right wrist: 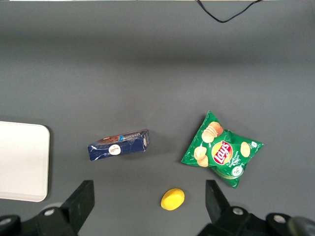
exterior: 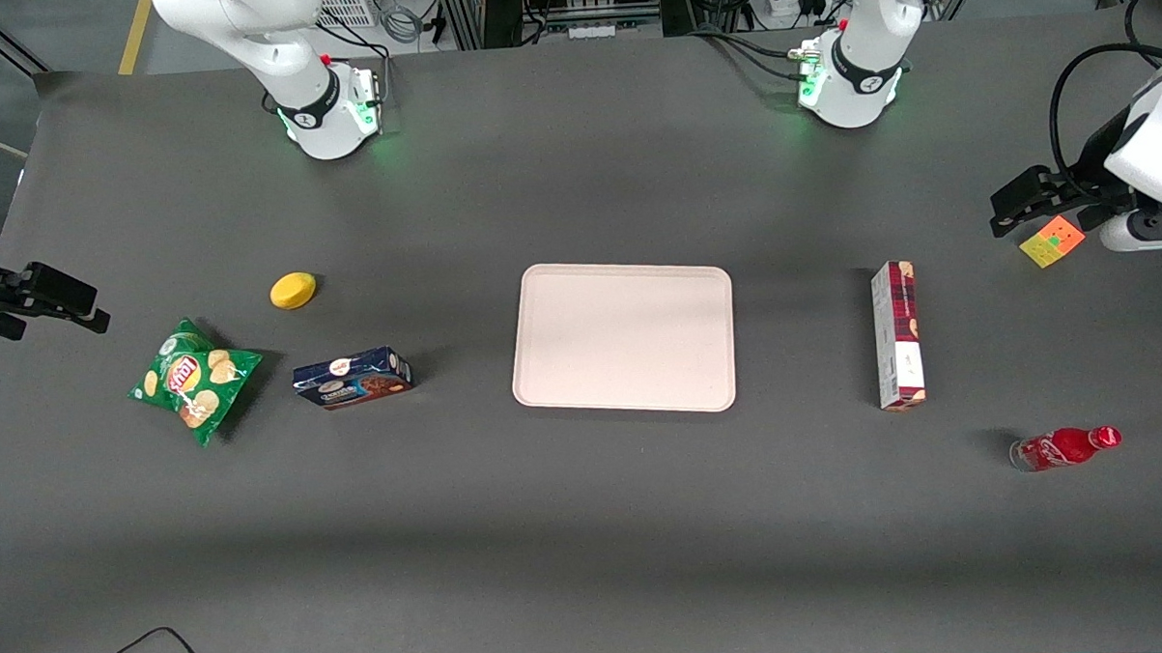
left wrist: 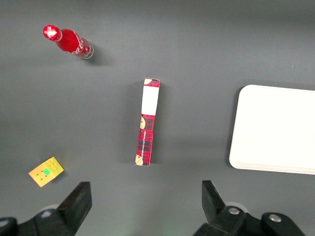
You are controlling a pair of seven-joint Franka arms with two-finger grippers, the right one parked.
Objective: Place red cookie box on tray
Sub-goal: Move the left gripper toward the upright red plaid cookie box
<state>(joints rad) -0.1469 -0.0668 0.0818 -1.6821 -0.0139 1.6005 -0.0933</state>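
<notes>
**Open gripper high above the table, cookie box untouched**

The tray [exterior: 623, 337] lies flat at the middle of the dark table [exterior: 588, 520], nothing on it. The red cookie box [exterior: 898, 336] rests on the table well apart from the tray, toward the working arm's end, its long side parallel to the tray's nearest edge. A red soda bottle [exterior: 1066, 448] lies nearer the front camera than the box, and a small coloured cube [exterior: 1052, 241] sits close under the arm. The gripper [left wrist: 146, 204] hangs above the table near that cube; its fingers [left wrist: 78, 199] are spread wide, holding and touching nothing.
</notes>
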